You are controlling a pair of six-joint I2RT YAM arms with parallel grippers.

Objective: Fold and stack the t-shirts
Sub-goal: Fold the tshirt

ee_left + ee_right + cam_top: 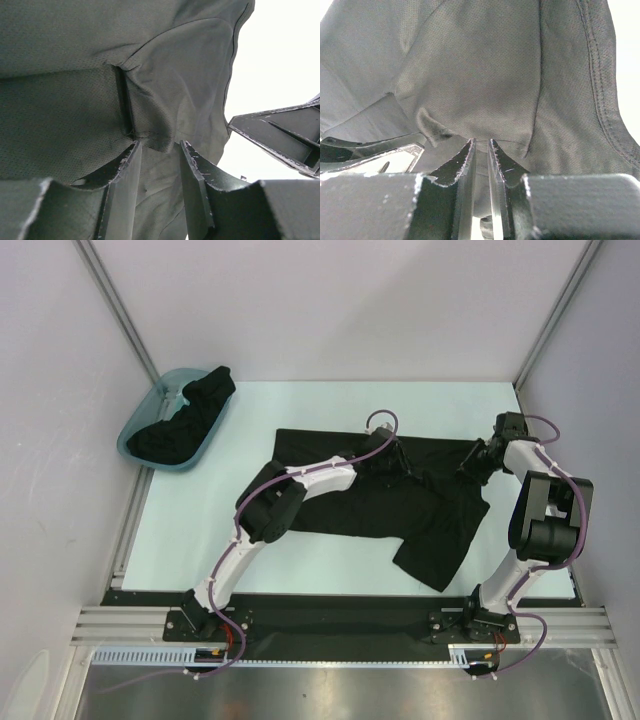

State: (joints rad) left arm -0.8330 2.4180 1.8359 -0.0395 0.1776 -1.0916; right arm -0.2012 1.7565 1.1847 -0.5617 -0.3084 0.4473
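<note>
A black t-shirt (380,505) lies spread across the middle of the table, its right side rumpled and one sleeve trailing toward the near edge. My left gripper (398,458) is over the middle of the shirt's right part. In the left wrist view its jaws (159,144) stand partly apart with nothing between them, the t-shirt (165,90) lying beneath. My right gripper (472,462) is at the shirt's far right corner. Its jaws (481,141) are nearly together, just above the cloth (485,75), holding nothing. More black t-shirts (185,420) are heaped in the tub.
A teal plastic tub (137,443) stands at the table's far left corner. White walls with metal posts close in the left, back and right. The two grippers are close together; the right one (280,135) shows in the left wrist view.
</note>
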